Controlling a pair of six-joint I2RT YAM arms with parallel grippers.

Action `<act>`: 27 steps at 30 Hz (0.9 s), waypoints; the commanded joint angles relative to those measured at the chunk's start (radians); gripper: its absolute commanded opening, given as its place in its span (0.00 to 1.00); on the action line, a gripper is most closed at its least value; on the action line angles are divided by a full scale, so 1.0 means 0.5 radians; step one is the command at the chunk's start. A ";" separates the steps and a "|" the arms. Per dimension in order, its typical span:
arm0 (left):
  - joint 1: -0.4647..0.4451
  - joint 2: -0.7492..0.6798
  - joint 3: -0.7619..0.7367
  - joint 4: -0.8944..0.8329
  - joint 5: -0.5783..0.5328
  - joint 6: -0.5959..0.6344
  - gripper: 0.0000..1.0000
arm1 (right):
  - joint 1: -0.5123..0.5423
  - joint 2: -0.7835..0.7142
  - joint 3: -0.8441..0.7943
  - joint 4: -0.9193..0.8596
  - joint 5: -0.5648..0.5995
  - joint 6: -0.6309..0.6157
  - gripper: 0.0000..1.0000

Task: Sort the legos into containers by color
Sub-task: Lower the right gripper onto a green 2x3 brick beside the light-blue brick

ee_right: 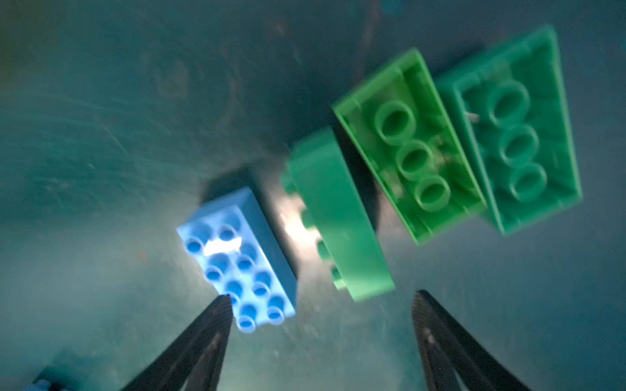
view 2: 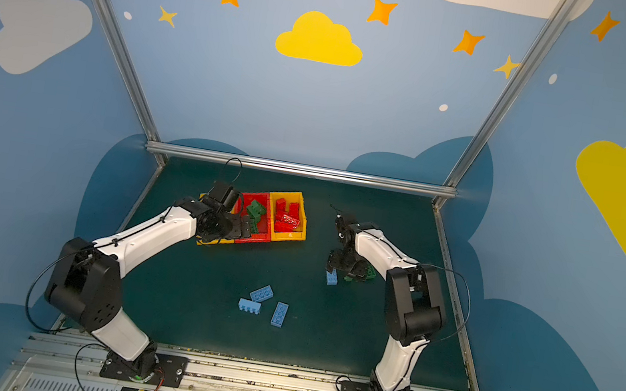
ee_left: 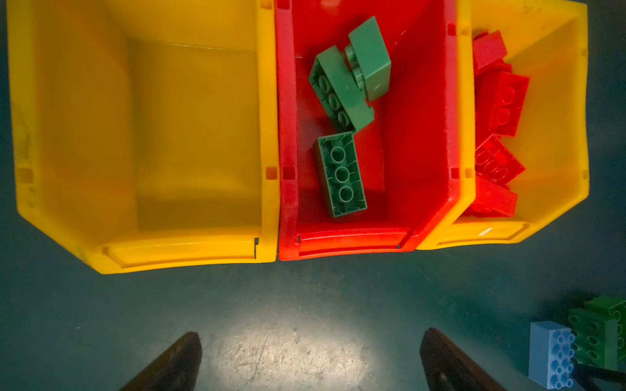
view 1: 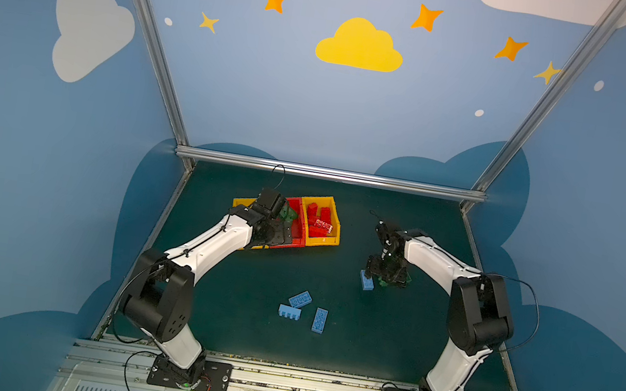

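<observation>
R wrist view (blurred): right claw (ee_right: 321, 301) released, jaws wide, nothing held. The blue brick (ee_right: 237, 257) sits right by one finger; contact can't be told. The green brick on its side (ee_right: 335, 216) lies just beside it, w/ two more green bricks (ee_right: 406, 145) beyond, hollow side up. Step in hand looks like a pick: centre on one brick only, close across its short width, keep the neighbour out of the gap. L wrist view: left claw (ee_left: 310, 338) also released, empty, over the mat (ee_left: 288, 298) in front of the bins: empty yellow bin (ee_left: 183, 250), red bin (ee_left: 416, 135) w/ sorted greens (ee_left: 342, 176), other yellow bin (ee_left: 555, 135) w/ red bricks (ee_left: 504, 101). Blue prob. goes in the empty one. Mat dark green, scuffed, w/ bright glare patch. Top views: bins at 11 o'clock of mat centre, right claw at 2, three loose blue bricks (view 1: 302, 310) at 6. Blue walls (view 1: 255, 91) w/ painted clouds & stars; alu rail (view 1: 327, 173) at 12.
</observation>
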 commanded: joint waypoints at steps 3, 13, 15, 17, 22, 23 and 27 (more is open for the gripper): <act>0.032 -0.051 -0.038 -0.038 -0.008 0.036 1.00 | -0.017 0.011 -0.026 0.011 -0.077 0.248 0.83; 0.104 -0.127 -0.087 -0.069 -0.011 0.077 1.00 | -0.027 0.225 0.137 0.176 -0.228 0.105 0.83; 0.119 -0.141 -0.087 -0.079 -0.011 0.088 1.00 | -0.030 0.263 0.174 0.163 -0.239 0.072 0.82; 0.134 -0.149 -0.090 -0.086 -0.011 0.094 1.00 | -0.027 0.281 0.200 0.153 -0.266 0.046 0.81; 0.154 -0.155 -0.114 -0.086 0.001 0.089 1.00 | -0.034 0.278 0.202 0.176 -0.267 0.013 0.81; 0.152 -0.157 -0.120 -0.083 0.005 0.084 1.00 | -0.045 0.289 0.211 0.169 -0.257 0.007 0.81; 0.152 -0.157 -0.130 -0.074 0.016 0.068 1.00 | -0.107 0.327 0.280 0.177 -0.274 -0.010 0.82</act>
